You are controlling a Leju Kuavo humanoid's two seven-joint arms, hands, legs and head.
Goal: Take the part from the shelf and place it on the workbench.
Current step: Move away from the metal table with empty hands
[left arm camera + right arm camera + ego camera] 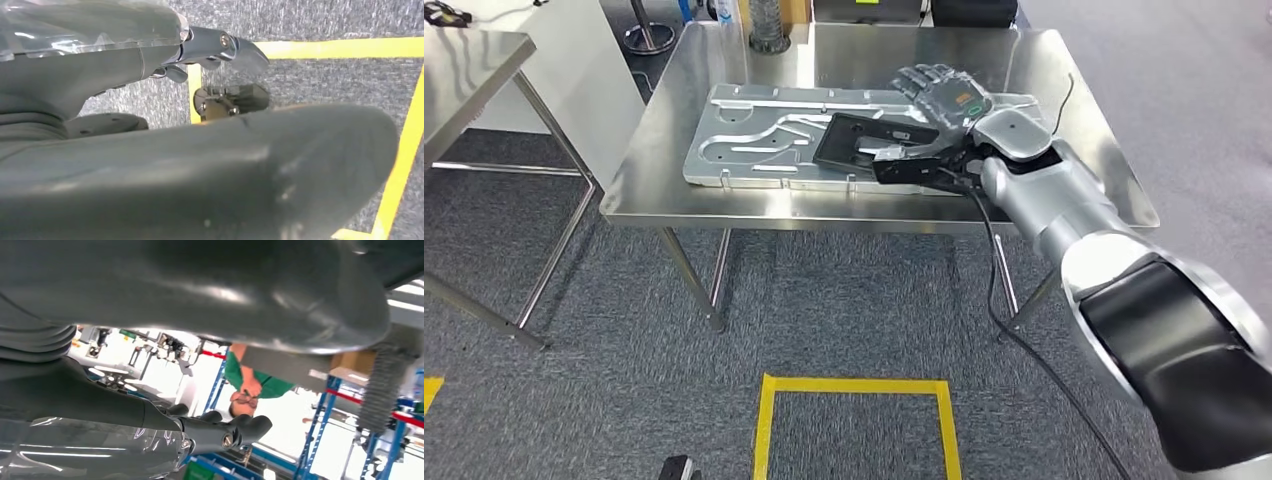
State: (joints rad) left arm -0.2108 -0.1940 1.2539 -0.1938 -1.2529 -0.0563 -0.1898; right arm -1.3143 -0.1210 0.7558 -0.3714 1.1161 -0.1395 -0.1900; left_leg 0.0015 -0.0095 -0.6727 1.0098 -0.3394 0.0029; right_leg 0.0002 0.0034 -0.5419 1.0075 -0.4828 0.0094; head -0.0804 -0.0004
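workbench [724, 200]: steel, stands ahead on grey carpet; far edge just inside frame top.
alu plate [754, 140]: big machined plate, lies flat mid-bench, toward near edge; right end hidden behind hand + part.
right arm [1064, 215]: reaches in over bench's right front corner; black cable [994, 270] trails off wrist to floor.
part [864, 145]: dark flat tray-like piece, rests on alu plate's right half, tilted a bit; near end hidden by thumb.
right hand [939, 125]: fingers stretched flat over plate past part, thumb low at part's near end; pinching or just touching = can't tell. Wrist view turned too far away to settle it.
left hand [200, 165]: hangs by floor, yellow tape [340, 47] beneath; fingers open, nothing between them as far as seen.
progress: judged near done. Part off shelf, down on bench; left = let go, pull arm back.
hidden: shelf; part's underside contact w/ plate.
person [255, 380]: green top, beyond the hand in right wrist view, upside down.
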